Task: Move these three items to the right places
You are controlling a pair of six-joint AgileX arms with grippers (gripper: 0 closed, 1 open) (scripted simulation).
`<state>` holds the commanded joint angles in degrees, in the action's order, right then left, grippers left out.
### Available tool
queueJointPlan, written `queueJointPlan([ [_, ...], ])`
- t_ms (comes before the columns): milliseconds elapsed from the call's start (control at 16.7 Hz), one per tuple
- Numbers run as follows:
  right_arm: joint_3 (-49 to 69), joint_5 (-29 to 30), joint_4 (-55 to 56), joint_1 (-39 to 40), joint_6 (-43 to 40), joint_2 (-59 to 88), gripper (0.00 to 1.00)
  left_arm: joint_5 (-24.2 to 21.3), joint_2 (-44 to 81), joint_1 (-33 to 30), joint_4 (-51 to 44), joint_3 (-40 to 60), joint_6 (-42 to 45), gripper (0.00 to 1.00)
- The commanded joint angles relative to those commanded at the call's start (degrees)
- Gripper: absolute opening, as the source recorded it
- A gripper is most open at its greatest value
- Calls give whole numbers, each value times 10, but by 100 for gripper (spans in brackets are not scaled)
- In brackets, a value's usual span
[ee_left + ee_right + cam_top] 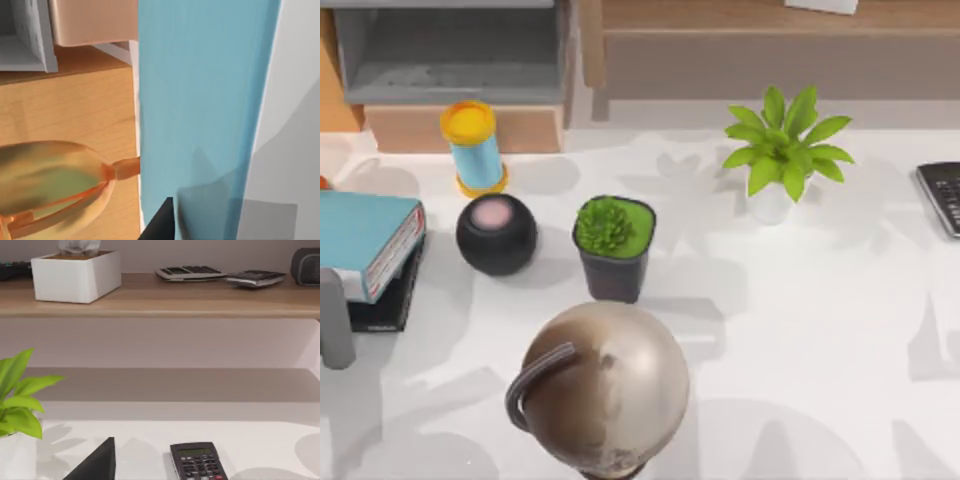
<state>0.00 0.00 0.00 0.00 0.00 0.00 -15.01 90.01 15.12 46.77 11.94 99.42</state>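
Teal-covered book [360,235] lies at the left edge of the top view, on the white table [800,330], and it rests on a thin black book [388,300] whose edge shows below it. In the left wrist view the teal cover [200,100] runs as a broad band through the middle of the frame, with a wooden surface [65,105] beside it. A small orange rounded object [50,185] sits at the lower left of that frame, touching or just beside the book's edge; I cannot tell which. A sliver of orange [323,183] shows at the left edge of the top view, above the book.

The state of the left claw and the right claw I cannot tell.

A black calculator [197,462] lies at the bottom middle of the right wrist view, near a green plant in a white pot [782,150].
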Motion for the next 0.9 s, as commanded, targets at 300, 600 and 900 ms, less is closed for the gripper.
queueJointPlan([
  [300,0,0,0,0,0,0,100,0,0,0,0,0,0,68],
  [600,0,0,0,0,0,0,100,0,0,0,0,0,0,100],
  [900,0,0,0,0,0,0,100,0,0,0,0,0,0,100],
])
